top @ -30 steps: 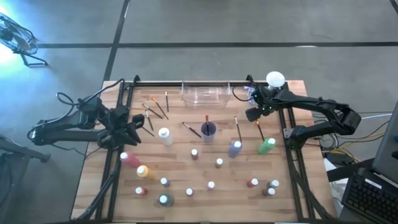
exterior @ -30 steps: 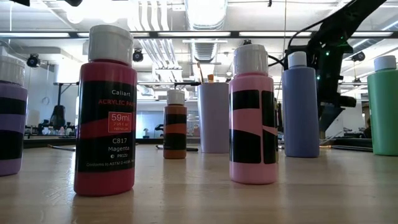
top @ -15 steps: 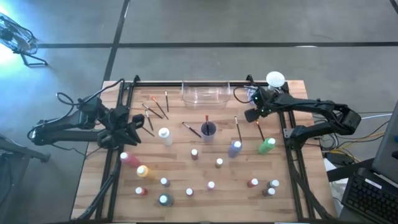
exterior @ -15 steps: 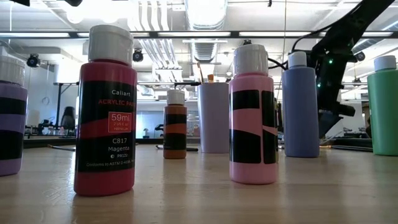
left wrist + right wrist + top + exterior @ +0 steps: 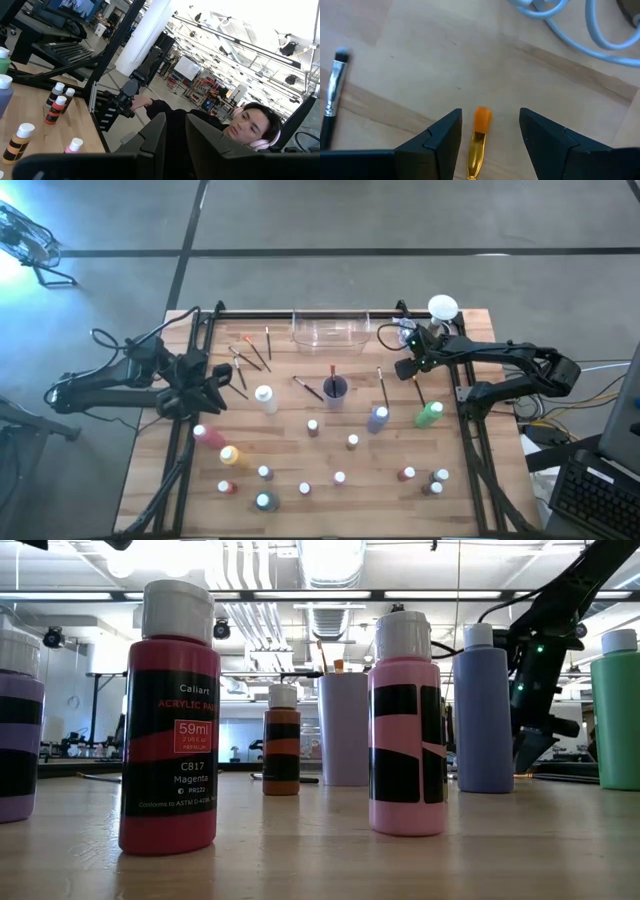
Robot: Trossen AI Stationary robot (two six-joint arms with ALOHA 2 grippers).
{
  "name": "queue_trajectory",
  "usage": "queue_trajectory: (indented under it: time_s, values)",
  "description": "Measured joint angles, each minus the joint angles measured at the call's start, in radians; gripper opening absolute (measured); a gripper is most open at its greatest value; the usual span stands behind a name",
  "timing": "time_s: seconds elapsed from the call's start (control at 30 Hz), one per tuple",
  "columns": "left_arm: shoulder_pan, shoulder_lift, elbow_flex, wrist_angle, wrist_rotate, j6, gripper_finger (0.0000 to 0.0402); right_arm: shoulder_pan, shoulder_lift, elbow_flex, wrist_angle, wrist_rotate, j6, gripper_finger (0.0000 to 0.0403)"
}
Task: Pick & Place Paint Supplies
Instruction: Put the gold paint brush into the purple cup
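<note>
The left gripper (image 5: 215,385) waits at the table's left edge beside scattered brushes (image 5: 250,355), fingers narrowly parted, empty. Bottles (image 5: 312,427) dot the middle. The right wrist view shows the right gripper (image 5: 487,131), parted, straddling an orange-tipped brush (image 5: 479,137).

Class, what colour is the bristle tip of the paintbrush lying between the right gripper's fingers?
Orange, above a gold ferrule: the paintbrush shows best in the right wrist view.
</note>
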Motion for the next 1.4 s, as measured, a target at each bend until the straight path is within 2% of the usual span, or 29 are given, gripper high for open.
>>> queue_trajectory:
  time_s: [0.47,1.13,1.4]
  values:
    - [0.000,0.000,0.000,0.000,0.000,0.000,0.0081,0.001,0.000,-0.015,0.006,0.032,-0.003,0.0151]
    - [0.000,0.000,0.000,0.000,0.000,0.000,0.0081,0.001,-0.001,-0.015,0.004,0.022,-0.022,0.0014]
    - [0.000,0.000,0.000,0.000,0.000,0.000,0.0081,0.000,-0.001,-0.013,0.001,-0.005,-0.048,0.0010]
